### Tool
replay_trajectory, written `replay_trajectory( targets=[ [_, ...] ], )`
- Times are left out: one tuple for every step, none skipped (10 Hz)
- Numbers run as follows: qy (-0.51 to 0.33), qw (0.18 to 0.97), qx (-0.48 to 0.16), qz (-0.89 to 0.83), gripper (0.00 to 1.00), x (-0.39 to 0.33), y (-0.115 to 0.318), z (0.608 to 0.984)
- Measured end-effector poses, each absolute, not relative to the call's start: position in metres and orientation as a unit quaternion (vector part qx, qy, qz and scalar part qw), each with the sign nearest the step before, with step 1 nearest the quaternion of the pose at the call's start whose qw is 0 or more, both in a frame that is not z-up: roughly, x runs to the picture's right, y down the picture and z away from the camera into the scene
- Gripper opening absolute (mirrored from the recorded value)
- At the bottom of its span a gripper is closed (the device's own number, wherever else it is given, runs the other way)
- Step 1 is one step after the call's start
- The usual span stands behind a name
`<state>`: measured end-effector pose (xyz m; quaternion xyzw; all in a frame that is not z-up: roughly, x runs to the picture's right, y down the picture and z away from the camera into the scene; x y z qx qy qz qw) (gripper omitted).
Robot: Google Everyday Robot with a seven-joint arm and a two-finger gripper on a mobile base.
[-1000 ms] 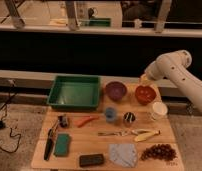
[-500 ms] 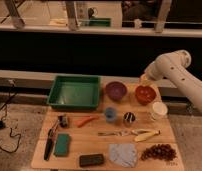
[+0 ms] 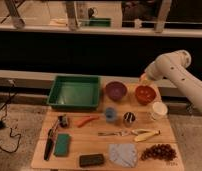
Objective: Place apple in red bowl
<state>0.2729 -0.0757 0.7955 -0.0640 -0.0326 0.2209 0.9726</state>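
The red bowl stands at the back right of the wooden table, to the right of the purple bowl. My gripper hangs at the end of the white arm, just above the red bowl's far left rim. A small yellowish shape at its tip looks like its fingers, but I cannot make it out for certain. No apple shows on the table.
A green tray sits at the back left. A white paper cup, a blue cup and a dark can stand mid-table. A banana, grapes, a grey cloth and a green sponge lie in front.
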Motion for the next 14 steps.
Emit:
replay_trajectory(
  targets=[
    [-0.033, 0.973, -0.064, 0.221, 0.80, 0.2729, -0.0756, 0.7955],
    [-0.032, 0.973, -0.064, 0.221, 0.80, 0.2731, -0.0756, 0.7955],
    [-0.033, 0.973, -0.064, 0.221, 0.80, 0.2730, -0.0756, 0.7955],
    [-0.033, 0.973, -0.064, 0.221, 0.80, 0.2730, -0.0756, 0.7955],
    [-0.033, 0.973, -0.064, 0.221, 0.80, 0.2732, -0.0756, 0.7954],
    [-0.033, 0.973, -0.064, 0.221, 0.80, 0.2732, -0.0755, 0.7955],
    [-0.033, 0.973, -0.064, 0.221, 0.80, 0.2733, -0.0755, 0.7954],
    [-0.033, 0.973, -0.064, 0.221, 0.80, 0.2733, -0.0755, 0.7954],
    [-0.032, 0.973, -0.064, 0.221, 0.80, 0.2733, -0.0755, 0.7954],
    [-0.033, 0.973, -0.064, 0.221, 0.80, 0.2733, -0.0755, 0.7954],
    [-0.033, 0.973, -0.064, 0.221, 0.80, 0.2733, -0.0755, 0.7954],
    [-0.033, 0.973, -0.064, 0.221, 0.80, 0.2733, -0.0755, 0.7954],
    [-0.033, 0.973, -0.064, 0.221, 0.80, 0.2733, -0.0755, 0.7954],
    [-0.033, 0.973, -0.064, 0.221, 0.80, 0.2733, -0.0755, 0.7954]
  ],
)
